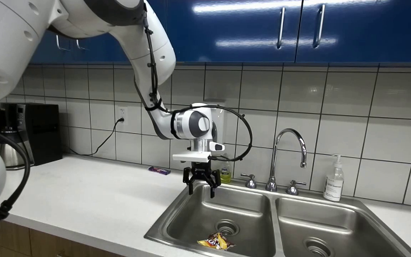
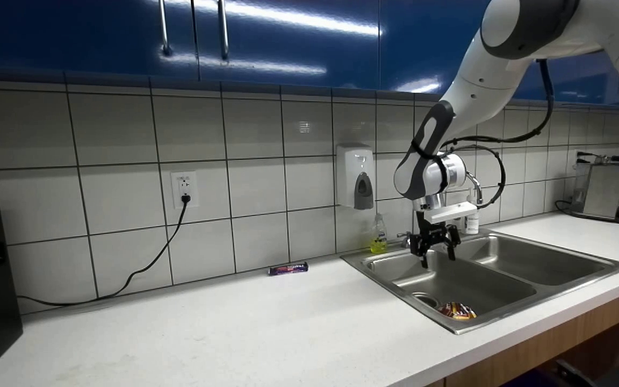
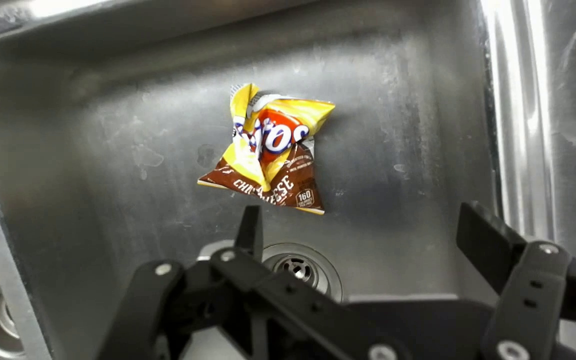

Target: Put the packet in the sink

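The snack packet (image 3: 275, 150) was patterned in yellow, brown and red, with white lettering edged in blue. The stainless-steel sink (image 1: 277, 228) was silver-grey, the gripper (image 1: 202, 192) black, the robot arm (image 1: 134, 43) white with dark grey parts. The far cabinets (image 1: 234, 32) were deep blue; off-white wall tiles (image 1: 255, 89) carried a dark grid. The countertop (image 1: 102, 192) was white, the wrapped bar (image 1: 159, 170) purple.

It is a kitchen: a stainless-steel double-basin sink (image 1: 277, 221) with gooseneck faucet (image 1: 274, 157) in the white counter (image 1: 95, 196), blue wall cabinets (image 1: 241, 30) above a tiled backsplash (image 2: 256, 188), and, at the left, a black coffee maker (image 1: 43, 132) (steel carafe (image 1: 8, 157) and all).
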{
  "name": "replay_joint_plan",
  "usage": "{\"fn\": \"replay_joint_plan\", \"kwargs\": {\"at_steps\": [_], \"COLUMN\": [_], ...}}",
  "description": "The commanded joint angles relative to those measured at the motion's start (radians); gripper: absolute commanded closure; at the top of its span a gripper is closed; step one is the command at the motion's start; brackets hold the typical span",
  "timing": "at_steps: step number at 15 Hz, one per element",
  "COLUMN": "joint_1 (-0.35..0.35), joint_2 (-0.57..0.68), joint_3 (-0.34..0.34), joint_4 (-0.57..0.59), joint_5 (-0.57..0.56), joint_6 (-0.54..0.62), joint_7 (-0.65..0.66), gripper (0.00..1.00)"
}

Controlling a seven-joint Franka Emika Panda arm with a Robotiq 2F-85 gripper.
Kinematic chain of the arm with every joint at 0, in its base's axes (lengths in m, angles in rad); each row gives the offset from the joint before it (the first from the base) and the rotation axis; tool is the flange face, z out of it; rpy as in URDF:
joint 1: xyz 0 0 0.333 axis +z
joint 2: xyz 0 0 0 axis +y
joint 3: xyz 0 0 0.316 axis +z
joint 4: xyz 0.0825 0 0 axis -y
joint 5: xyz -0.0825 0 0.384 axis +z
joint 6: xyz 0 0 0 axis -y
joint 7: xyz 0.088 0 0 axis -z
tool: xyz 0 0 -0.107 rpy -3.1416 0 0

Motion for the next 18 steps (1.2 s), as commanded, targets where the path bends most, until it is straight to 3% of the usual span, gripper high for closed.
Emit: {"fn": "replay_joint_plan", "kwargs": {"at_steps": [1, 11, 18], "joint_1": [0.013, 0.034, 0.051], "joint_2": [-0.157, -0.442, -0.597], "joint_3": [0.013, 0.038, 0.083], "joint_4": [-0.150, -0.415, -0.527], "joint_5": [-0.011, -0.036, -0.035], "joint_6": [0.004, -0.024, -0.067], "joint_7": [0.024, 0.022, 0.019], "gripper": [0.00, 0.00, 0.00]}}
